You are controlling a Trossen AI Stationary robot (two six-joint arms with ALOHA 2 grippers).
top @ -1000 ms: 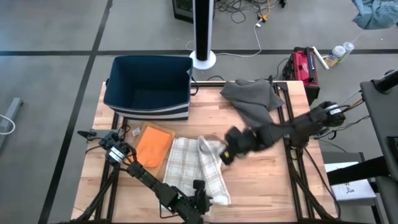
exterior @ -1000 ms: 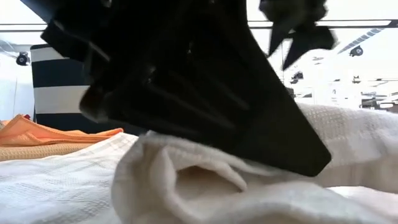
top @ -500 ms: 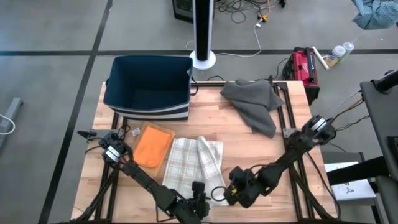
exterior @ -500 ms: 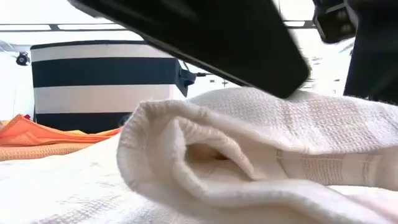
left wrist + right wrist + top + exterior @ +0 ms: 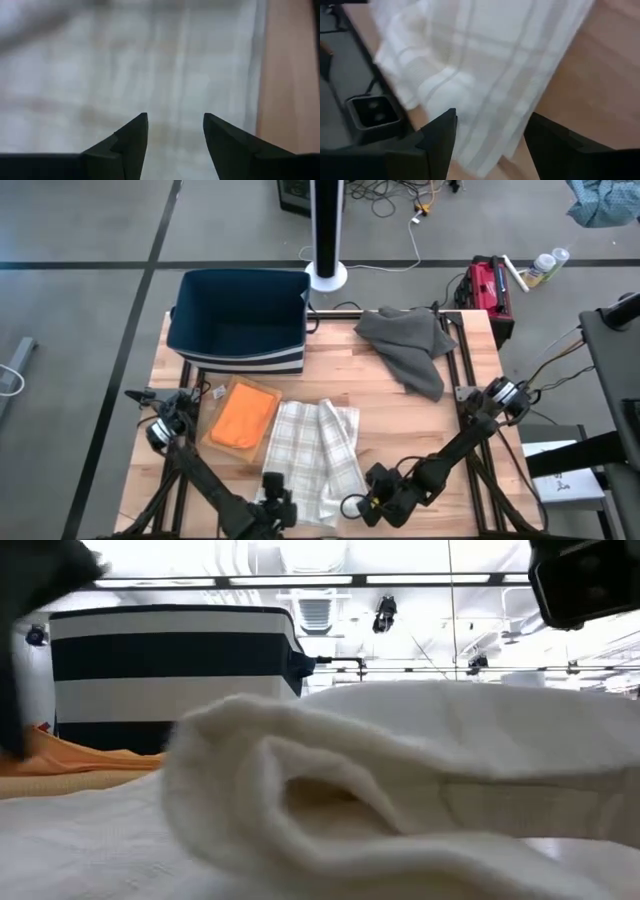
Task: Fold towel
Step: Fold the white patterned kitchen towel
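Observation:
A white plaid towel point(image 5: 315, 448) lies on the wooden table near its near edge, partly folded, with a bunched fold along its right part point(image 5: 300, 810). My left gripper point(image 5: 277, 498) is open at the towel's near left corner, its fingers point(image 5: 172, 132) over the cloth. My right gripper point(image 5: 362, 504) is open at the towel's near right corner; the cloth point(image 5: 485, 75) lies just ahead of its fingers point(image 5: 490, 130). Whether either gripper touches the towel, I cannot tell.
An orange cloth point(image 5: 240, 415) lies left of the towel. A navy striped bin point(image 5: 240, 320) stands at the far left. A grey cloth point(image 5: 405, 345) lies at the far right. A small black box point(image 5: 372, 112) sits at the table's near edge. Bare wood lies right of the towel.
My right gripper has gone from over the towel's far right part toward the table's near edge and now sits at the towel's near right corner. My left gripper has gone toward the table's left along the near edge.

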